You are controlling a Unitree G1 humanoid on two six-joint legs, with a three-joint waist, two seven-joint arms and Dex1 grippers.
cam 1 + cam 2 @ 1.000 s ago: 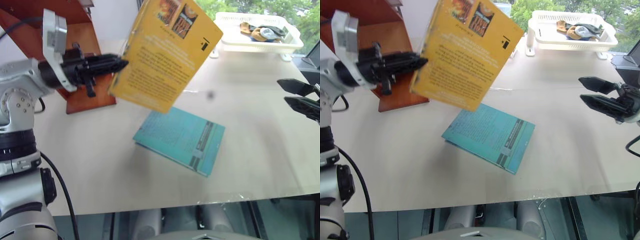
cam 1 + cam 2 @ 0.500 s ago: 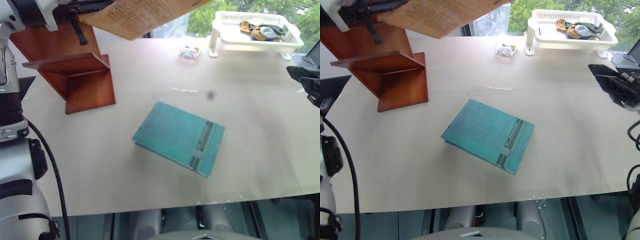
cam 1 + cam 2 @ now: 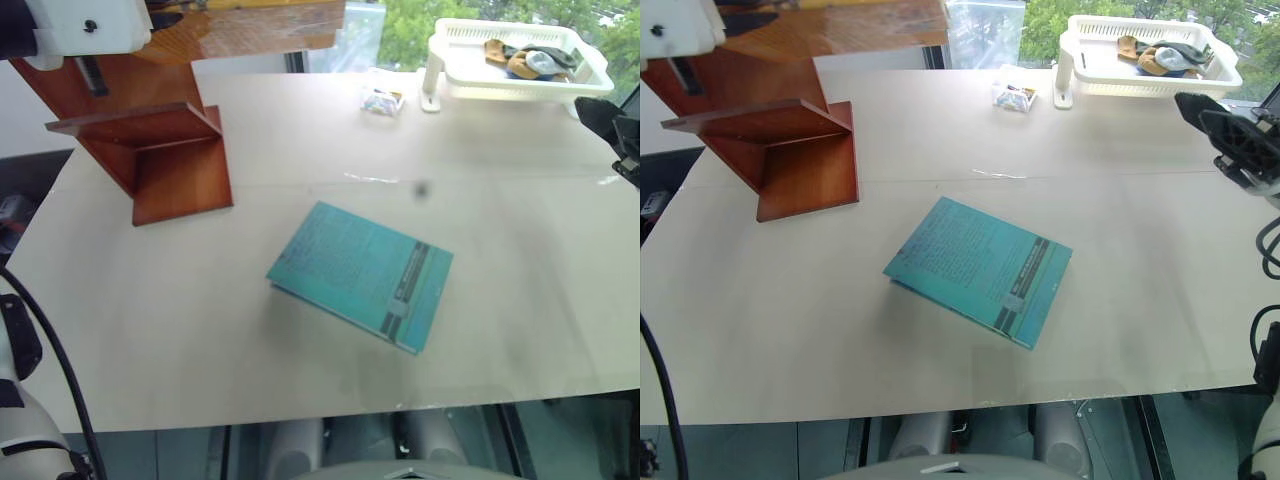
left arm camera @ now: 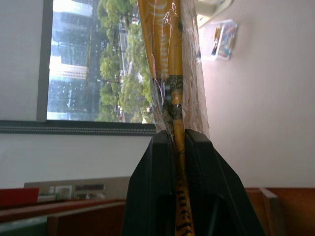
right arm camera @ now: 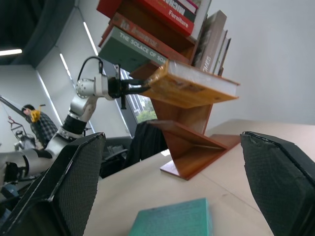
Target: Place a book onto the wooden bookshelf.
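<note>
Book (image 5: pixel 192 86) — glossy orange paperback, apparently flat — clamped in left gripper (image 4: pixel 178 142) (right gripper's (image 5: pixel 172 182) fingers apart).

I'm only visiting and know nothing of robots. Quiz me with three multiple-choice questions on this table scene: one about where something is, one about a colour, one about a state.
1. Where does the white basket tray stand?
A. at the table's far right corner
B. beside the wooden bookshelf
C. on the teal-blue book

2. What colour is the book lying flat in the middle of the table?
A. red
B. teal-blue
C. white

3. How are the left gripper's jaws?
A. wide open, holding nothing
B. shut on the book
C. shut on a cloth

Answers:
1 A: the tray sits at the far right, away from the wooden bookshelf.
2 B: the teal-blue book lies flat on bare table.
3 B: the left wrist view shows both jaws pressed against the book, the orange-yellow one.
</note>
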